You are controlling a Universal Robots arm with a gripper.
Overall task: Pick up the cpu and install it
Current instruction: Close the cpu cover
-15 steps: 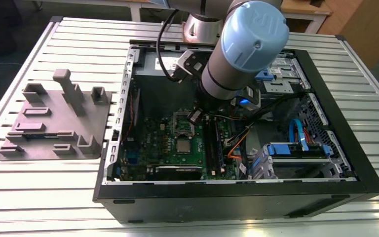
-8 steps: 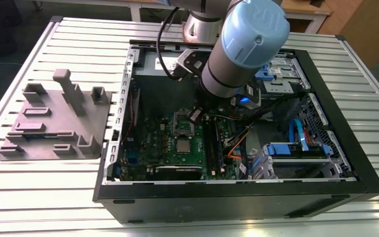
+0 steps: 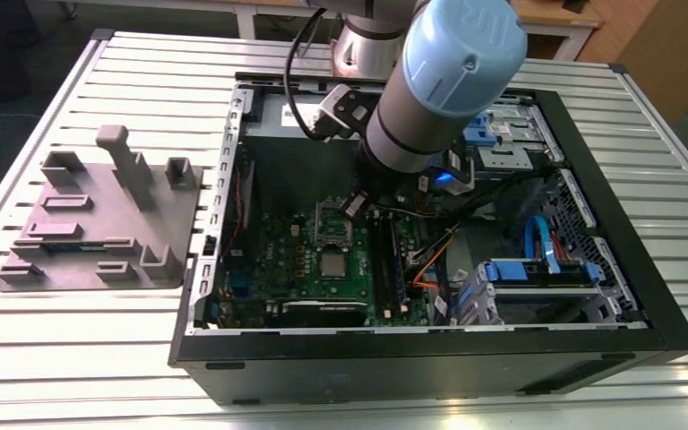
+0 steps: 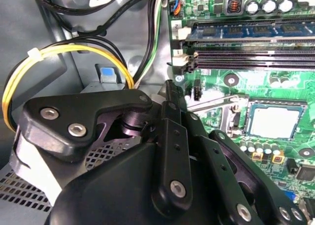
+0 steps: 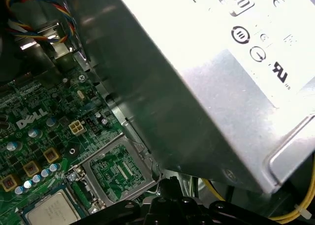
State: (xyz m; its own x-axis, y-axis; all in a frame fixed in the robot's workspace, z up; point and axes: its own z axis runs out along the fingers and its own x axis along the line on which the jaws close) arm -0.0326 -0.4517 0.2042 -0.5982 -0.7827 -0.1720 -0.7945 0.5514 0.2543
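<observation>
Inside the open computer case (image 3: 631, 296), the gripper (image 3: 356, 208) hung low over the green board (image 3: 308, 260). Its black links (image 4: 172, 156) hid its tips, so I could not tell if they were apart or together. The cpu (image 4: 273, 121) lay flat in its socket on the board (image 5: 51, 209), apart from the gripper, under the lifted metal frame (image 5: 118, 171).

Fingertips of the gripper (image 4: 172, 94) hidden behind its own black linkage, so open or closed unknowable. Chip (image 5: 51, 211) cut off at the first wrist view's edge. Motherboard (image 3: 308, 260) partly covered by the arm (image 3: 440, 90).
</observation>
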